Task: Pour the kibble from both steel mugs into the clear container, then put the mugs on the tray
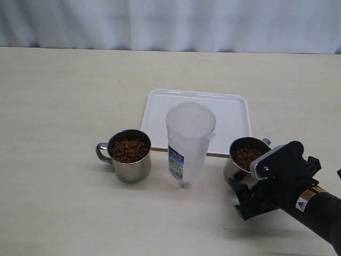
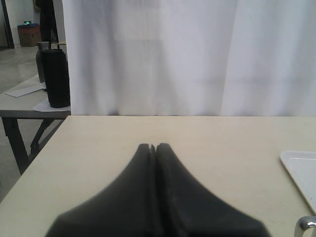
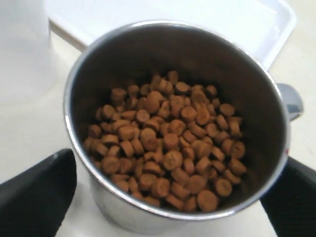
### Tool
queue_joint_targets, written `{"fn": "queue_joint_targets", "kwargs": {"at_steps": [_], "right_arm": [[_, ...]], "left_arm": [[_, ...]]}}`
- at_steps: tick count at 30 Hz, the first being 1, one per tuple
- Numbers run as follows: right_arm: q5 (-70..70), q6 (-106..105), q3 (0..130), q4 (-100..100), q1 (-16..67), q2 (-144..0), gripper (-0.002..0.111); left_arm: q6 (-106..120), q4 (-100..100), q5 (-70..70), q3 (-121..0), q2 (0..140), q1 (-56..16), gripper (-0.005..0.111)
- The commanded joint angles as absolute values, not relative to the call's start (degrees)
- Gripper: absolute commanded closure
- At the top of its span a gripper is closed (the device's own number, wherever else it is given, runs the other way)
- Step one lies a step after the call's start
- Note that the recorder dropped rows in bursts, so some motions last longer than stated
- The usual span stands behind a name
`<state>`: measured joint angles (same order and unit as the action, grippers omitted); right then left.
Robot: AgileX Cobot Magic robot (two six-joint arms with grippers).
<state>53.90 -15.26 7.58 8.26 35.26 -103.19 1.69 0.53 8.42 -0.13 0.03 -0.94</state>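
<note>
Left wrist view: the left hand (image 2: 153, 150) hangs over the pale surface (image 2: 98, 148), its fingers pressed together. In the exterior view the left mug (image 1: 130, 172) stands upright with kibble (image 1: 129, 150) in it, its handle pointing away from the clear container (image 1: 186, 144) just beside it. The white tray (image 1: 160, 106) lies behind the container. The right mug (image 1: 233, 166) stands near the tray's front right corner, also holding kibble. The right hand (image 3: 165, 195) straddles it, fingers apart, one on each side.
</note>
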Motion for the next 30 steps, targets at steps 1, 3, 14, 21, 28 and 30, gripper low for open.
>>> {"fn": "queue_joint_targets", "kwargs": {"at_steps": [1,3,14,21,28,30], "right_arm": [[56.48,-14.64,7.78,8.13,35.17,-103.14,0.024],[57.25,-14.75,7.78,8.13,35.17,-103.14,0.024],[60.61,-15.18,7.91,13.31,35.17,-104.6,0.059],[63.27,-15.42,7.95,11.77,35.17,-107.45,0.071],[66.09,-15.64,7.95,15.87,35.17,-107.45,0.071],[66.09,-15.81,7.95,19.52,35.17,-107.45,0.071]], "left_arm": [[1.56,0.72,8.2,0.0,0.0,-1.4,0.107],[1.56,0.72,8.2,0.0,0.0,-1.4,0.107],[1.56,0.72,8.2,0.0,0.0,-1.4,0.107],[1.56,0.72,8.2,0.0,0.0,-1.4,0.107],[1.56,0.72,8.2,0.0,0.0,-1.4,0.107],[1.56,0.72,8.2,0.0,0.0,-1.4,0.107]]}}
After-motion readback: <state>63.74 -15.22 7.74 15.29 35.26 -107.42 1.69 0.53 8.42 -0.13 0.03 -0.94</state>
